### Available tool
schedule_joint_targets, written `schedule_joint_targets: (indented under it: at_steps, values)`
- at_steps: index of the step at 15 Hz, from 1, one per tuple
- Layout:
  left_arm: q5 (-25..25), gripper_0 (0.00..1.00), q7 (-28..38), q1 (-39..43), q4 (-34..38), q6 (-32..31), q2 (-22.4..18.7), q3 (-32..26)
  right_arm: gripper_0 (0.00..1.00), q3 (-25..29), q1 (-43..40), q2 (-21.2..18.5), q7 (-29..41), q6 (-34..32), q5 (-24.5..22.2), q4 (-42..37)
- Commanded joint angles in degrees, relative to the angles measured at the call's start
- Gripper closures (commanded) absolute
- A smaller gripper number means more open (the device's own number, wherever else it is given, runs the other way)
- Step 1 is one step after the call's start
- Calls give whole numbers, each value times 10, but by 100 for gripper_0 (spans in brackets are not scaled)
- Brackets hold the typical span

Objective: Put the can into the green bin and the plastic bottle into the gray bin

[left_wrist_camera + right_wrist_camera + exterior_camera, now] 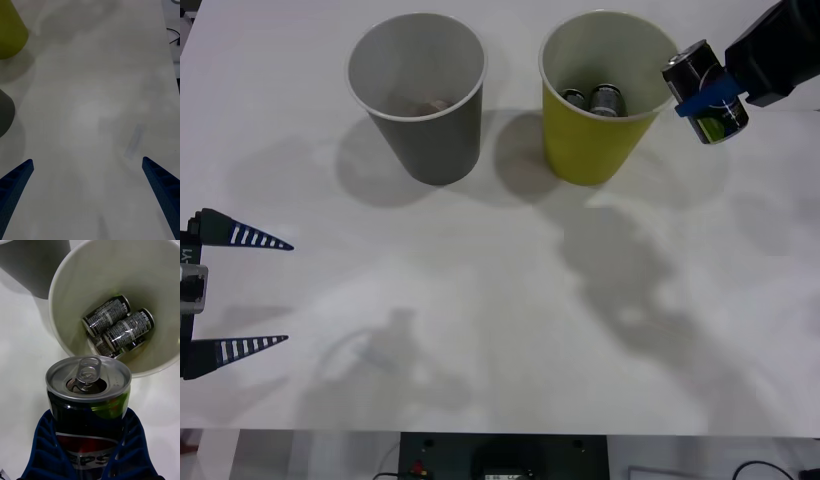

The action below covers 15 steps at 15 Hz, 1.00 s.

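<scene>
My right gripper [710, 100] is shut on a dark can [704, 90] with a silver pull-tab top [88, 375], held in the air just right of the green bin [600, 95]. In the right wrist view the blue fingers [45, 450] clasp the can's sides, and the green bin's white inside [112, 285] holds several dark cans [118, 327]. The gray bin [420, 95] stands left of the green one, with something brownish at its bottom. The plastic bottle is out of view. My left gripper [240, 292] waits open at the table's left edge.
The white table [500, 330] stretches bare in front of the two bins. In the left wrist view the green bin's side [9, 32] and the gray bin's side [4, 112] sit far off. The table's front edge runs above dark equipment [500, 455].
</scene>
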<state>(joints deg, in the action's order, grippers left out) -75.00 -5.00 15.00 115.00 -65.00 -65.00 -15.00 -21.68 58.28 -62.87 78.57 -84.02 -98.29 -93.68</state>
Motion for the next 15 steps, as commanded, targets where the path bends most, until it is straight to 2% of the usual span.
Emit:
schedule_joint_targets:
  at_steps: [1,3,7,10,12,13,15]
  values:
    - [0,0,0,0,0,0,0,0,100,-89,120,48,0,-1,-13,126]
    - [0,0,0,0,0,0,0,0,100,-122,176,83,0,-1,-26,201]
    - [0,0,0,0,0,0,0,0,100,-127,221,154,0,0,-103,290]
    - [0,0,0,0,0,0,0,0,100,-126,230,180,-1,8,-132,318]
    - [0,0,0,0,0,0,0,0,100,-126,231,182,-7,10,-141,320]
    - [0,0,0,0,0,0,0,0,93,-126,231,182,-11,10,-141,320]
    - [0,0,0,0,0,0,0,0,41,-126,231,182,-39,16,-141,320]
